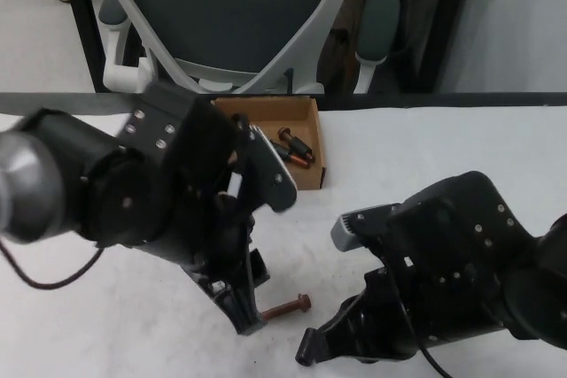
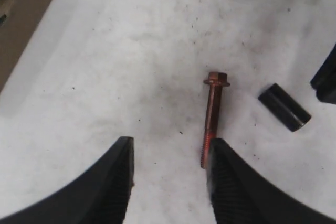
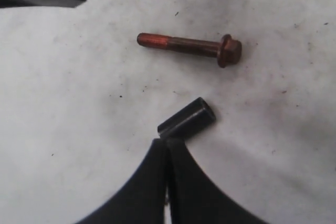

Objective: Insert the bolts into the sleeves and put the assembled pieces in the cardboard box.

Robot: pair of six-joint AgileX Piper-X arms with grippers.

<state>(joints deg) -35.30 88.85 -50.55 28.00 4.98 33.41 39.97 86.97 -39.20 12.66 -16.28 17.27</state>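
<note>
**Ana:** How did the jaws stand?

**Ben:** The left gripper [image 2: 170,156] had its jaws spread wide, with nothing in them. The bolt [image 2: 212,116] lay flat on the table [image 2: 131,51]. Its thread end was just beside the inside of one finger. The right gripper [image 3: 168,148] had its jaws pressed together, holding nothing. Its tip was right by one end of the sleeve [image 3: 187,118].

**Ana:** Were they touching?

**Ben:** I could not tell. The sleeve lay flat too, near the bolt but apart from it.

**Ana:** So which step was it?

**Ben:** I think it was picking up this pair. The bolt was not in the sleeve yet. The left jaws would need to go over the bolt's middle and close. The right jaws would need to open first and then take the sleeve. After that, the two would have to line up end to end.

**Ana:** And the box?

**Ben:** The box [image 1: 310,176] sat in the upper middle of the high view. It was well apart from the bolt in the lower middle. A few pieces [image 1: 297,150] that looked done lay inside it.

**Ana:** What about the table and the room?

**Ben:** The table was white with little dark specks. A chair [image 1: 230,6] stood behind it.
</note>
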